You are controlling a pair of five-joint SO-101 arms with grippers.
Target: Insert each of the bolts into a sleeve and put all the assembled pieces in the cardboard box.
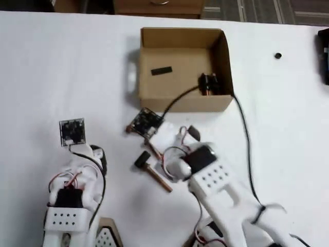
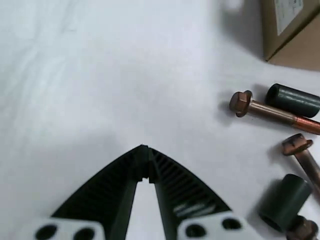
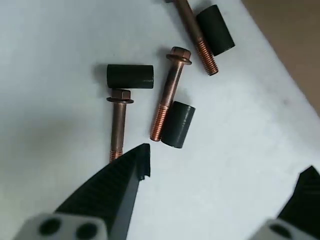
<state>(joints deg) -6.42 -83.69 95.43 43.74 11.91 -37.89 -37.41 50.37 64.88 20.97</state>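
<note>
three copper-coloured bolts (image 3: pixel 170 95) lie loose on the white table (image 1: pixel 61 67), on the arms' side of the cardboard box (image 1: pixel 205 104). each has a flanged hex head, a smooth shank and a threaded end. three sleeves (image 3: pixel 178 125), short matt dark tubes, lie beside them rather than on them: one just past a bolt's head, one close against the middle bolt's threaded tip, one alongside the third bolt's threads. the box is tan and open-topped. a flat black strip (image 1: pixel 161 71) lies on its floor, and a dark piece (image 1: pixel 208 85) sits by its right inner wall, too small to make out. the right gripper (image 3: pixel 227 165) hangs over the bolts, its ribbed black fingers (image 3: pixel 122 185) spread wide and holding nothing. the left gripper (image 2: pixel 144 152) is low over bare table near the bolts, its fingers meeting at the tips with nothing between them.
</note>
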